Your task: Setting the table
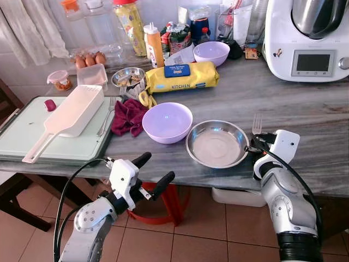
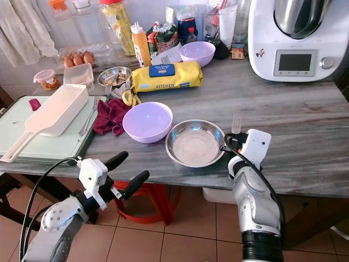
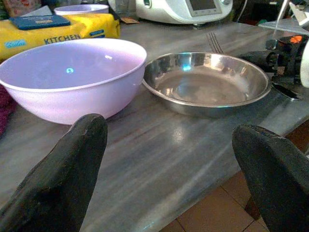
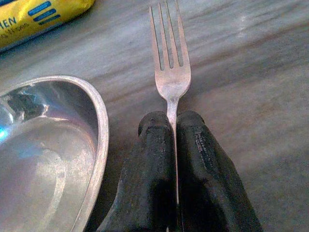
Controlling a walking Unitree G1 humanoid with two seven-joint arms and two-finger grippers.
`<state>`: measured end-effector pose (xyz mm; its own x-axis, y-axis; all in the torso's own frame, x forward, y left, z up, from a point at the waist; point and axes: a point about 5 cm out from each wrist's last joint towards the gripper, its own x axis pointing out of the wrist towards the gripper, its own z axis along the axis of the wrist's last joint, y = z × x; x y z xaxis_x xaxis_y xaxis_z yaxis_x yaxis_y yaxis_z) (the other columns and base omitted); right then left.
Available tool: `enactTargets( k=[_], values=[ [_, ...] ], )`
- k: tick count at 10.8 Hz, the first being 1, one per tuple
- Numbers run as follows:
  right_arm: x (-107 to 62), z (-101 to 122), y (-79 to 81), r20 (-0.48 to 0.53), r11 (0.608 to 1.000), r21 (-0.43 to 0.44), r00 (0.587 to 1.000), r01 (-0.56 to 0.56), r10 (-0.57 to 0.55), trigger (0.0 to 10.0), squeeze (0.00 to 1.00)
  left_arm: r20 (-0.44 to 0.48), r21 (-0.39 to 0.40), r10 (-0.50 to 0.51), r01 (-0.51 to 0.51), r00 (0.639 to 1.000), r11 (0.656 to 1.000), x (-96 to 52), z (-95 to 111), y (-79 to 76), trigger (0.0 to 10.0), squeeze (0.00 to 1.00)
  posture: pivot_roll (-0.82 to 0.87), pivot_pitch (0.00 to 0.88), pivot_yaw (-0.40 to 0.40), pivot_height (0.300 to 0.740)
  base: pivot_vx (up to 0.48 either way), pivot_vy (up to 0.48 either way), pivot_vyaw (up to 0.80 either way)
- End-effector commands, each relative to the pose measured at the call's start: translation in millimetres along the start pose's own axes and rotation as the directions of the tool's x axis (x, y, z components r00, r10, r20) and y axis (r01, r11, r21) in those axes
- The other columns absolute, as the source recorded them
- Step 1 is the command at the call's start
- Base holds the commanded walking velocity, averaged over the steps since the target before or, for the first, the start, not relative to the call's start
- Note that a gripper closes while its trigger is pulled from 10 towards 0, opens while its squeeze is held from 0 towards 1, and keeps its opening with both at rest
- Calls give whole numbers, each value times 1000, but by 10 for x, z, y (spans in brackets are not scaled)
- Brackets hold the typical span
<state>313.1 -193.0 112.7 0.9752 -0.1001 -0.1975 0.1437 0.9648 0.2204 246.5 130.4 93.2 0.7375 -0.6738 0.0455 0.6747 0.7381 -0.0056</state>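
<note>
Fork held beside the steel plate at the desk's front edge.

The right gripper (image 4: 174, 140) is clenched on a fork (image 4: 170, 67), tines lying on the desk (image 1: 305, 109) just beside the steel plate (image 1: 217, 144). A lilac bowl (image 1: 167, 122), red cloth (image 1: 128, 116) and yellow packet (image 1: 181, 76) lie to the plate's left. The wrist view shows the handle pinched between both fingers. The left gripper (image 1: 155, 174) hangs released at the front edge.
</note>
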Motion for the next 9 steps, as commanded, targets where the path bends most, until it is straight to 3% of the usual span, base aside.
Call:
enactTargets(
  k=[1,6,7,9],
  values=[
    [-9,-177,-9,-89,1000,-7,996,0,0,10000,0,-1,20,-2,2,1000,1000,-14,36,-4,10000,0,-163,83,120,740,0,0,0],
    [-34,-285,-96,-178,1000,-24,984,6,-10,10000,0,-15,21,-1,2,1000,1000,-11,11,-7,10000,0,-167,80,120,740,0,0,0],
    [-49,-312,-108,-195,1000,-25,981,5,-10,10000,1000,-17,21,-2,3,1000,1000,-8,7,-7,10000,0,-169,80,120,740,0,0,0],
    [-56,-329,-118,-207,1000,-29,978,5,-11,10000,1000,-19,20,-6,6,1000,1000,-4,1,-15,10000,0,-169,79,118,740,0,0,0]
  ],
)
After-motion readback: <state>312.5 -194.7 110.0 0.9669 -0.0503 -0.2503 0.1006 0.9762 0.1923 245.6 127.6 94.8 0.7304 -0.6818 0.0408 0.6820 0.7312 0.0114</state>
